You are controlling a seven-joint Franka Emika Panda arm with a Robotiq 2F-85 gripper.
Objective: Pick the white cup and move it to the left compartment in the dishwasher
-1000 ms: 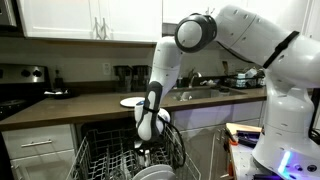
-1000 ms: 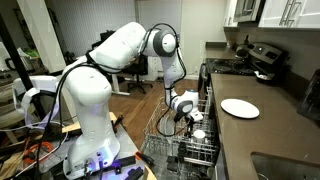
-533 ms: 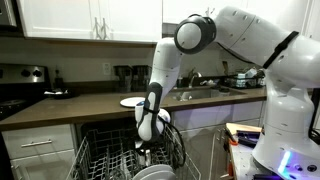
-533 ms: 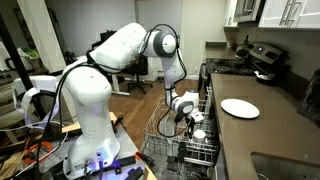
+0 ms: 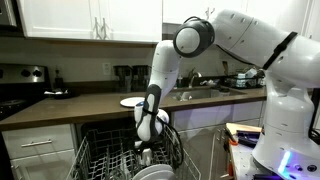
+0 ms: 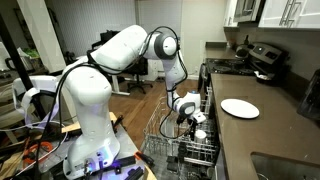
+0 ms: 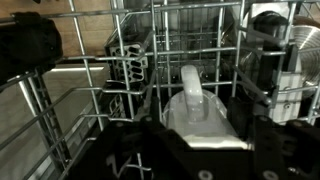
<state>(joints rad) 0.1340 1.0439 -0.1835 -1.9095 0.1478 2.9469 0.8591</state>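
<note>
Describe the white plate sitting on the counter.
The white plate is round and plain, likely ceramic. It lies flat, right side up and empty on the brown countertop, touching nothing else. In both exterior views it sits near the counter's front edge, above the pulled-out dishwasher rack.

The white cup (image 7: 196, 112) is glossy, and its curved handle is turned toward the wrist camera. It sits low inside the dishwasher rack (image 7: 128, 62), between grey wire tines near the rack's middle. Both exterior views show the rack (image 5: 100, 160) (image 6: 163, 132) pulled out and open.
</note>
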